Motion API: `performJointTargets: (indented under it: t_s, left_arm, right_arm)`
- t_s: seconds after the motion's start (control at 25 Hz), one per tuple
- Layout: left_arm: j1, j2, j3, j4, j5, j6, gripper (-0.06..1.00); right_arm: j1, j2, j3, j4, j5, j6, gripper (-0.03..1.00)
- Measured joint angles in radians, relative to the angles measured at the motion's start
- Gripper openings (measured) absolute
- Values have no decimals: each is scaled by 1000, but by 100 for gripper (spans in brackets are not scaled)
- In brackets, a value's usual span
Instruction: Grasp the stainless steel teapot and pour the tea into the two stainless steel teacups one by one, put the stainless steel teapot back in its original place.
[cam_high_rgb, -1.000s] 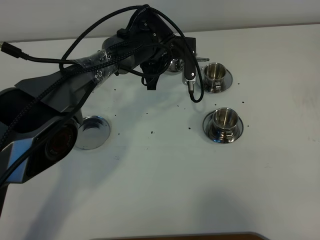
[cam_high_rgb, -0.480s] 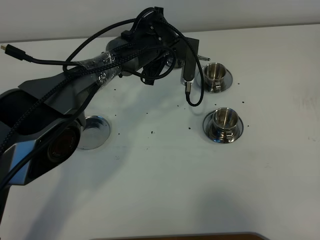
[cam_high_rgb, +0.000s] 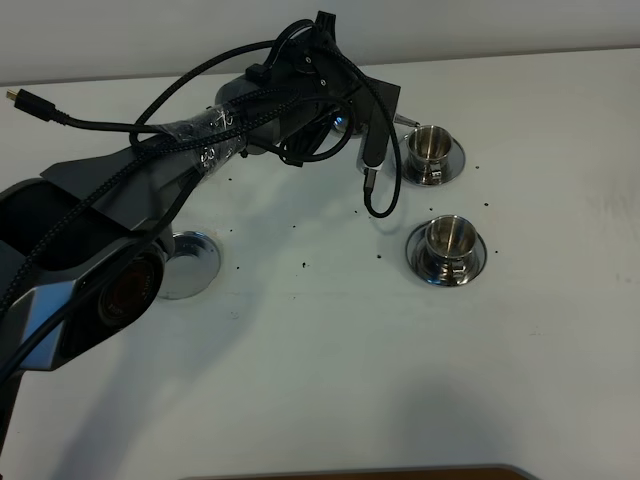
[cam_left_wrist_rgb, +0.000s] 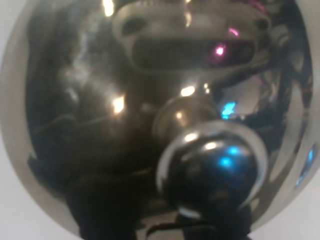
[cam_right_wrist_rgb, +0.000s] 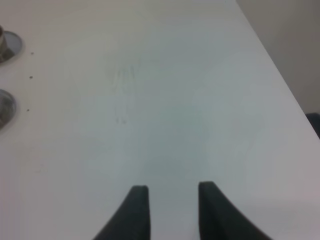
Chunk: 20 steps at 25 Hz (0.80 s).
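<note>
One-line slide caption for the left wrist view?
Left wrist close-up: the stainless steel teapot fills the frame, its round lid knob in the foreground, mirror reflections covering the dome.

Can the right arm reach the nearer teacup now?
Probably yes. The right tool is open over bare table, and nothing stands between it and the nearer teacup.

Dark specks (cam_high_rgb: 304, 265) dot the white table (cam_high_rgb: 320, 380).
</note>
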Motion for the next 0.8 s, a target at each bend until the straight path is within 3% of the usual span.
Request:
performJointTargets:
  t_s: [0.8]
  left_arm:
    - [-17,2,0,132,-55,86,25]
  right_arm:
    - [0,0,0,0,0,0,24]
